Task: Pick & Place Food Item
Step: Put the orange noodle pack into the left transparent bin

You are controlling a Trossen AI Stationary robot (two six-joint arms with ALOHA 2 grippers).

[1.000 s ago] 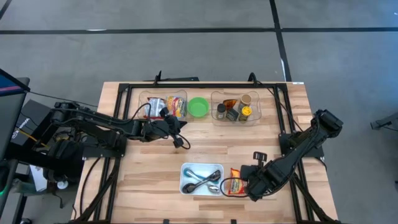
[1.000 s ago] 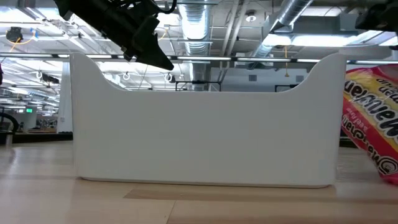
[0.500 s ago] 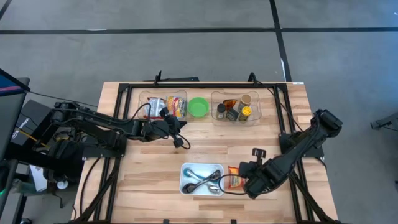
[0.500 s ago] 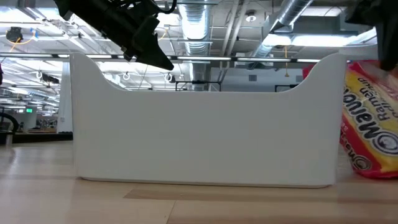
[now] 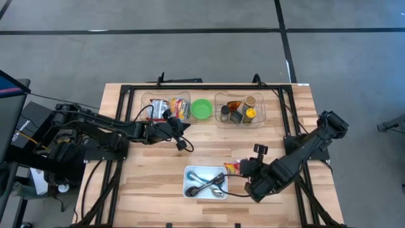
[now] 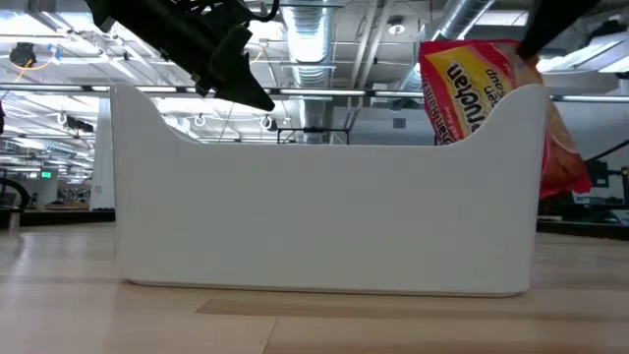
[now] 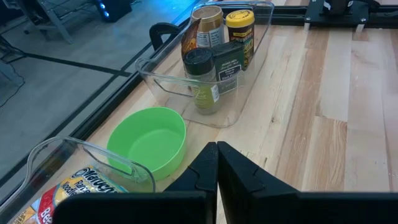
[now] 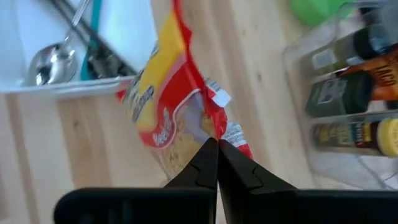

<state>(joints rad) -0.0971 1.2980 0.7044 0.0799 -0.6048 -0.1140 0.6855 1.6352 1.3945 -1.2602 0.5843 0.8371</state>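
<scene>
High view shows the wooden table (image 5: pixel 152 183) with the right gripper (image 5: pixel 243 170) pinching a red-and-yellow noodle packet (image 8: pixel 171 118) by its crimped end, lifted just beside the white tray (image 5: pixel 190 190). The packet looks light, crinkly and slippery (brittle contents, probably), so the sealed edge seems the sensible place to hold. The left gripper (image 7: pixel 216 163) hovers near the far bins, fingers pressed together on nothing. The spice bin (image 7: pixel 249 93) holds jars and bottles; the snack bin (image 5: pixel 152 101) holds packets; the white tray holds spoons (image 8: pixel 46 62). A green bowl (image 7: pixel 148 140) sits between the bins.
</scene>
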